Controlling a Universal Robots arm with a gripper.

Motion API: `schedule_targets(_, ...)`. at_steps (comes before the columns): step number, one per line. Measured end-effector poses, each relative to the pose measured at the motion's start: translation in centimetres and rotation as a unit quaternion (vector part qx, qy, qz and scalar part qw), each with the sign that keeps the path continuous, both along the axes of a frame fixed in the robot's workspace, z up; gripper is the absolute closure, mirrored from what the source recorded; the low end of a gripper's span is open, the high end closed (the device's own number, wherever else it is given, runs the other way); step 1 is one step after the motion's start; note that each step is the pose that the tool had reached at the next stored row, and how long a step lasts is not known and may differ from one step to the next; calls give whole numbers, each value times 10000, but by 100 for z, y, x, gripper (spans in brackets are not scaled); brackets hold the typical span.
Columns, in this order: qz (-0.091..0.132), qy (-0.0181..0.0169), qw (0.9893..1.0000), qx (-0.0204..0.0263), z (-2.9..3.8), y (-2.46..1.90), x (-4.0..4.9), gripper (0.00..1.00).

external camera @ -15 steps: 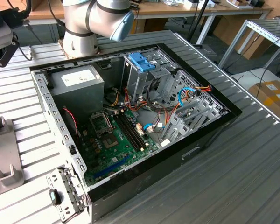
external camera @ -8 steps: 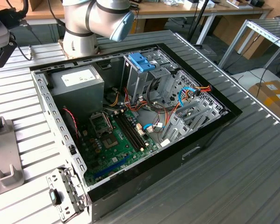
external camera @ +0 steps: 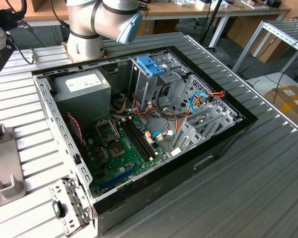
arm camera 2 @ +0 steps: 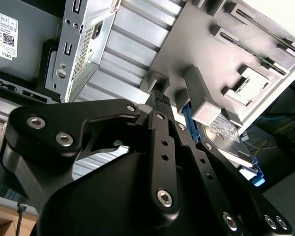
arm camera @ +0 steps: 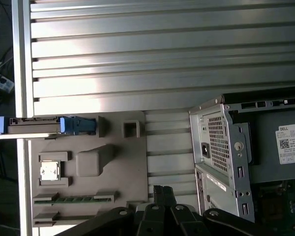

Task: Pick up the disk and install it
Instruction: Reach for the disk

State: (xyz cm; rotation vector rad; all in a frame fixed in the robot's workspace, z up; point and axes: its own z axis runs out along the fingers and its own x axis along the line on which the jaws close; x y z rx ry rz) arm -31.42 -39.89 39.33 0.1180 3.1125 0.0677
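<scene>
The disk [arm camera: 37, 127] stands on edge in a slot of a grey fixture plate [arm camera: 120, 167], its blue rail end [arm camera: 78, 125] pointing toward the plate's middle. In the second wrist view the disk [arm camera 2: 226, 140] shows its grey metal face with blue rails, just beyond my black fingers [arm camera 2: 160, 128]. My gripper [arm camera: 163, 191] hovers above the plate's edge, apart from the disk, shut with nothing in it. Its ribbed tips [arm camera 2: 158, 96] hang over a small block on the plate.
The open computer case [external camera: 139, 124] lies on the ribbed metal table [external camera: 258, 188]. It holds a power-supply box [external camera: 84, 84], a green motherboard [external camera: 124, 153] and a tall metal cage with a blue bracket [external camera: 151, 64]. The case's rear corner [arm camera: 226, 157] sits close beside the plate.
</scene>
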Motion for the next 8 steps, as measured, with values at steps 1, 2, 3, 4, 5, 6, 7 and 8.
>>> schedule_targets(1,0,0,10000,0,0,0,-5,90)
schedule_targets(2,0,0,10000,0,0,0,-10,90)
schedule_targets(3,0,0,10000,0,0,0,-14,90)
schedule_targets(4,0,0,10000,0,1,0,-19,90)
schedule_targets(5,0,0,10000,0,0,0,-24,90)
schedule_targets(6,0,0,10000,0,0,0,-29,90)
schedule_targets(7,0,0,10000,0,0,0,-36,90)
schedule_targets(8,0,0,10000,0,0,0,-41,90)
